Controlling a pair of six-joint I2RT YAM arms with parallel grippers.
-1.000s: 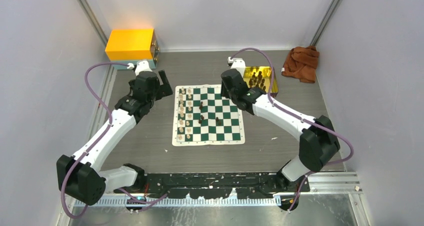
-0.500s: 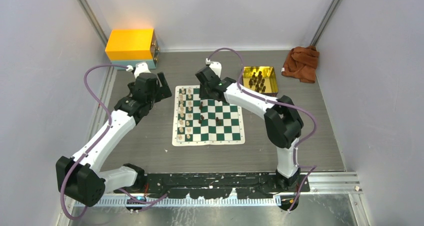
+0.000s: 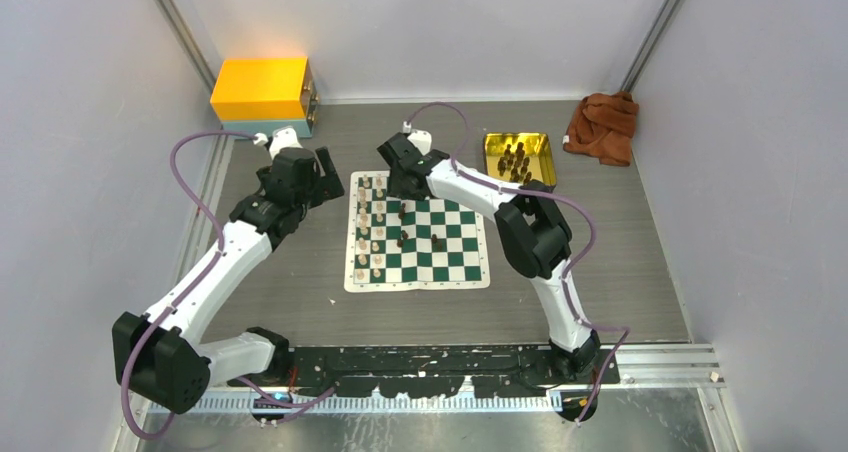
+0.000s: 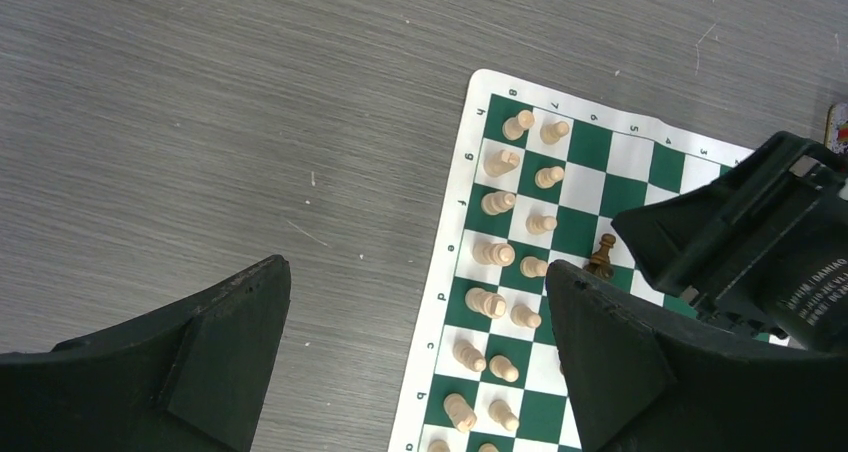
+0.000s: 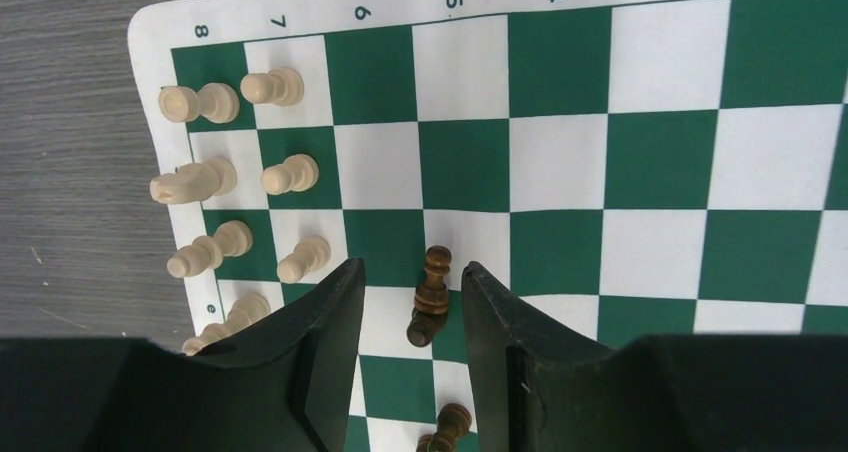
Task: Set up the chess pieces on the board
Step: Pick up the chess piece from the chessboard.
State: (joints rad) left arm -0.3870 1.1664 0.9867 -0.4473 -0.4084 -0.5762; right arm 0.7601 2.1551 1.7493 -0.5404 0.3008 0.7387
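Observation:
The green and white board (image 3: 440,264) lies mid-table. Cream pieces (image 3: 370,227) stand in two files along its left side, also in the left wrist view (image 4: 510,237) and right wrist view (image 5: 205,177). Three dark pieces stand near the middle. My right gripper (image 3: 400,184) is open over the board's far left part. In its wrist view its fingertips (image 5: 411,266) flank a dark pawn (image 5: 432,294) with a gap on each side. My left gripper (image 3: 322,177) is wide open and empty (image 4: 415,265) over the bare table beside the board's left edge.
A gold tray (image 3: 494,159) with several dark pieces (image 3: 516,159) sits at the back right of the board. An orange box (image 3: 262,89) stands at the back left, and a brown cloth (image 3: 602,124) lies at the back right. The right gripper's body (image 4: 750,232) shows in the left wrist view.
My right arm has swung left from beside the gold tray to over the board's far left part. My left arm has barely moved.

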